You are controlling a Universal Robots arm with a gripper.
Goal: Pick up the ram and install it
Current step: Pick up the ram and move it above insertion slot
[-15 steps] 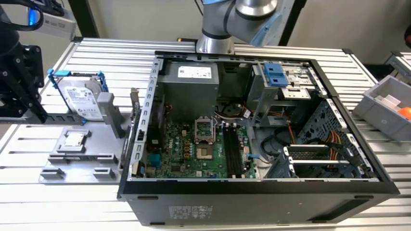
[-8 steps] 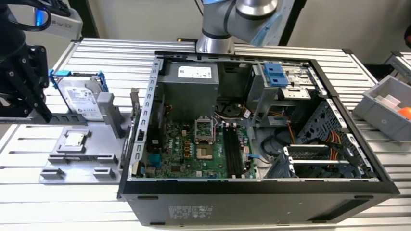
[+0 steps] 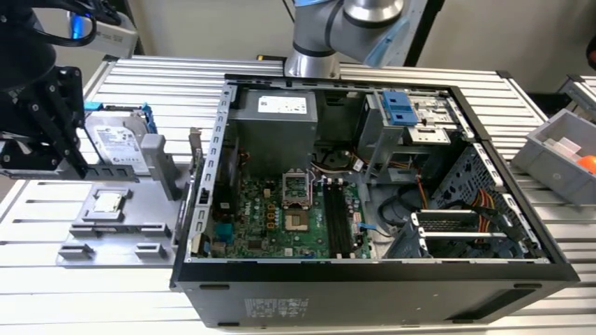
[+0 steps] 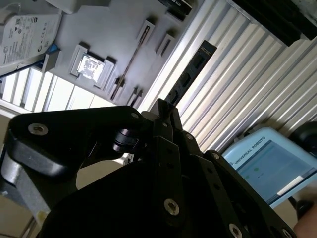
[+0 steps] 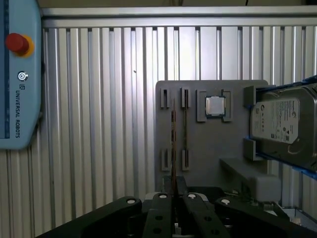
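Observation:
My gripper point(image 4: 165, 111) is shut on the ram point(image 4: 190, 72), a long dark stick that pokes out past the fingertips above the ribbed table. In the first wrist view the ram point(image 5: 173, 148) shows edge-on as a thin line between the fingertips of the gripper point(image 5: 173, 196), over the grey holder point(image 5: 213, 163). In the exterior view the gripper point(image 3: 51, 129) hangs at the exterior view's left, beside the holder point(image 3: 121, 237). The open computer case point(image 3: 373, 279) lies to the right, with black memory slots point(image 3: 337, 216) on its green motherboard point(image 3: 270, 223).
A second thin stick point(image 5: 185, 131) stands on edge in the holder's slots. The holder also carries a silver hard drive point(image 3: 116, 139) and a square CPU chip point(image 3: 107, 202). A blue teach pendant point(image 5: 17, 74) lies on the table. A grey bin point(image 3: 559, 150) sits at the exterior view's right.

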